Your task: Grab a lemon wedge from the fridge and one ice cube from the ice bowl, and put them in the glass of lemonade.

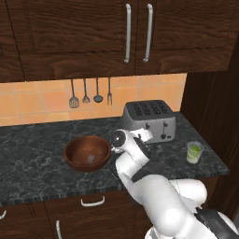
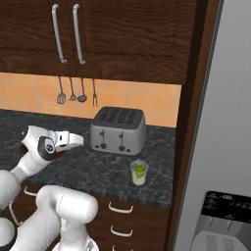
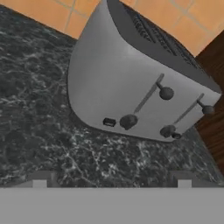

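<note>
The ice bowl (image 1: 87,153), dark reddish-brown wood, sits on the counter left of my arm, with a pale ice cube (image 1: 91,159) inside it. At the counter's right end stands the glass of lemonade (image 1: 194,152) (image 2: 139,172); a brighter yellow-green piece, apparently the lemon wedge (image 2: 140,169), floats in it. The grey fridge (image 2: 226,122) fills the far right. My gripper (image 1: 147,134) (image 2: 77,139) (image 3: 111,180) hovers low over the counter between bowl and toaster, pointing at the toaster's front. It is open and holds nothing.
A steel four-slot toaster (image 1: 149,120) (image 2: 118,130) (image 3: 131,87) stands close ahead of the hand. Utensils (image 1: 91,93) hang on the tiled wall. Wall cabinets (image 1: 135,32) overhang the dark stone counter (image 1: 32,154). A wooden panel (image 2: 188,122) separates counter and fridge.
</note>
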### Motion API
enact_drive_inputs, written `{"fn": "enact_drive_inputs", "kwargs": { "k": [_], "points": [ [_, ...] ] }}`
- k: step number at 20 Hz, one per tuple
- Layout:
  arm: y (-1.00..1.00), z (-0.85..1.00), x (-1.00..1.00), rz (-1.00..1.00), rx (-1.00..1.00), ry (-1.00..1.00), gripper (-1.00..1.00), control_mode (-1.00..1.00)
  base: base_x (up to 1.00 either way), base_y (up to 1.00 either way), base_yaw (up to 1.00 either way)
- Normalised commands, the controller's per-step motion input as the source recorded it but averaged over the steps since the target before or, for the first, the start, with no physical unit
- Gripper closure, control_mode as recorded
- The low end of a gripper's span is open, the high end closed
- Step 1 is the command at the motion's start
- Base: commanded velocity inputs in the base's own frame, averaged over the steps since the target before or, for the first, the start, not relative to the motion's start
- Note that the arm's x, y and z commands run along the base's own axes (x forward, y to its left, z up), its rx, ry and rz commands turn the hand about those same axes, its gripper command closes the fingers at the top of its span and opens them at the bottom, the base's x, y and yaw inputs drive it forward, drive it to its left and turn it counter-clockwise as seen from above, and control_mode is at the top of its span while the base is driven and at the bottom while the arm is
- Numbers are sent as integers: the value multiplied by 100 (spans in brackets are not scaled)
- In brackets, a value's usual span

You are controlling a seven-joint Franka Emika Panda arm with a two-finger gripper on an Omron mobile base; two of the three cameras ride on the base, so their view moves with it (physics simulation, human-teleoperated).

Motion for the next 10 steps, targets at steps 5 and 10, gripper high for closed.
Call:
{"fn": "enact_drive_inputs", "kwargs": {
  "k": [5, 10],
  "points": [
    [3, 27, 41, -19, 2, 2, -100, -100, 0, 0, 0],
    [-6, 100, -63, -15, 14, -21, -100, -100, 0, 0, 0]
  ]
}}
